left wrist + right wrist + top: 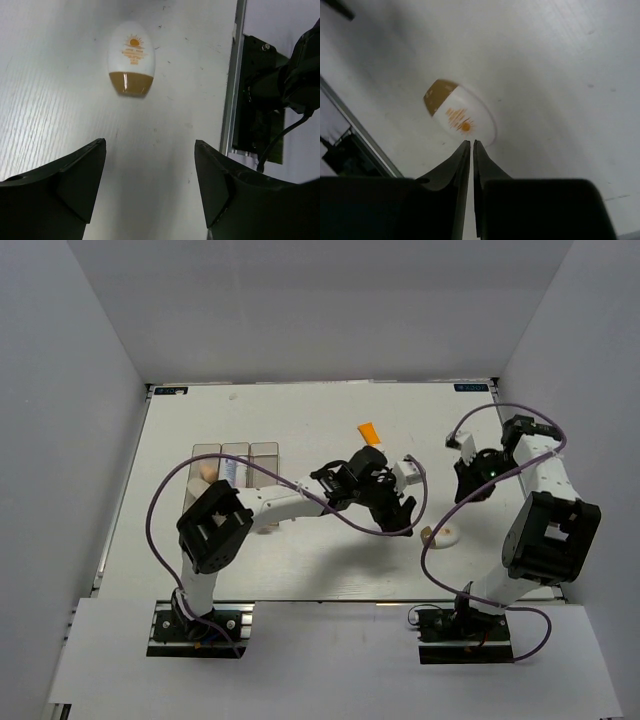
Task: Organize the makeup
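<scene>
The white-and-gold sunscreen bottle lies on its side on the bare table [300,565], well apart from the clear organizer [266,450], so it seems 1 piece not yet sorted. The left gripper [150,185] hovers with its 2 jaws spread wide, probably to span the bottle's girth, and the bottle sits ahead of the gap. The right gripper [471,150] has its fingers nearly together on nothing, the bottle just beyond their tips.
</scene>
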Robot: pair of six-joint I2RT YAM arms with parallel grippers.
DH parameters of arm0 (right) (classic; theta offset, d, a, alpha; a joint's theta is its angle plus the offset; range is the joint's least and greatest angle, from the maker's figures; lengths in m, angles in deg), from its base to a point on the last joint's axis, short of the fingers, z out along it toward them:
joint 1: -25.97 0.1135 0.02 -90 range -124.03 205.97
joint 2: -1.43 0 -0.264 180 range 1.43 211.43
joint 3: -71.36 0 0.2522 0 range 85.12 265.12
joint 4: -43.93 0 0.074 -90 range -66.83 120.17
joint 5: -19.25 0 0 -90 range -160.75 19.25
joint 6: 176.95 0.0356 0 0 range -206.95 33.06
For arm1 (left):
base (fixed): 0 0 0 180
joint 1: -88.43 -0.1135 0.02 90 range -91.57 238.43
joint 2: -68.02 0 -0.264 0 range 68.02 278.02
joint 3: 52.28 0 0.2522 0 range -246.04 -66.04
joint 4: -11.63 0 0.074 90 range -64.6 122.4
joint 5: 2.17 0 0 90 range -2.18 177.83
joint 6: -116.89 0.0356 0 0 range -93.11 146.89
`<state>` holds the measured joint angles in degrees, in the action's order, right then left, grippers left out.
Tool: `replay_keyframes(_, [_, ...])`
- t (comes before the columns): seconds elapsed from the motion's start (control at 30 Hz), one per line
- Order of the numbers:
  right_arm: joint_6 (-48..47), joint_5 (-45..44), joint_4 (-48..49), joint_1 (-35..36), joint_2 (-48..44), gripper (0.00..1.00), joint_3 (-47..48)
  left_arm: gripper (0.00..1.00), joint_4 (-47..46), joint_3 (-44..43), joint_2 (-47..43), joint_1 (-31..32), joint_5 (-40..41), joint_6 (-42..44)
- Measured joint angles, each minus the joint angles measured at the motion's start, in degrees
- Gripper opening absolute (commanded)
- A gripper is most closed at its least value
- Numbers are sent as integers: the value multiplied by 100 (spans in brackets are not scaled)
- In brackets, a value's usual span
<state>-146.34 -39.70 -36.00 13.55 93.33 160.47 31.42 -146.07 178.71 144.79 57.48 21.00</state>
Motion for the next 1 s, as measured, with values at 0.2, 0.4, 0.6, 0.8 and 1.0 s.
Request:
replay_keyframes(0.2, [-1744,-251,-367,-55,-570,32,-1270,82,-363,-46,214,264,4,776])
replay_keyframes(0.4, [-2037,-662,26,-61,-573,40,-1585,83,-710,-24,345,476,175,1156])
replay_keyframes(0.6, [-1650,-866,695,-57,-330,55,-1591,83,-994,177,431,623,494,1320])
replay_keyframes(0.8, [-1644,-826,1014,-59,-229,87,-1657,83,-1193,535,431,678,793,1351])
replay_keyframes(1.0, [-3042,-660,955,-57,-706,89,-2168,83,-1270,1381,68,675,1290,1185])
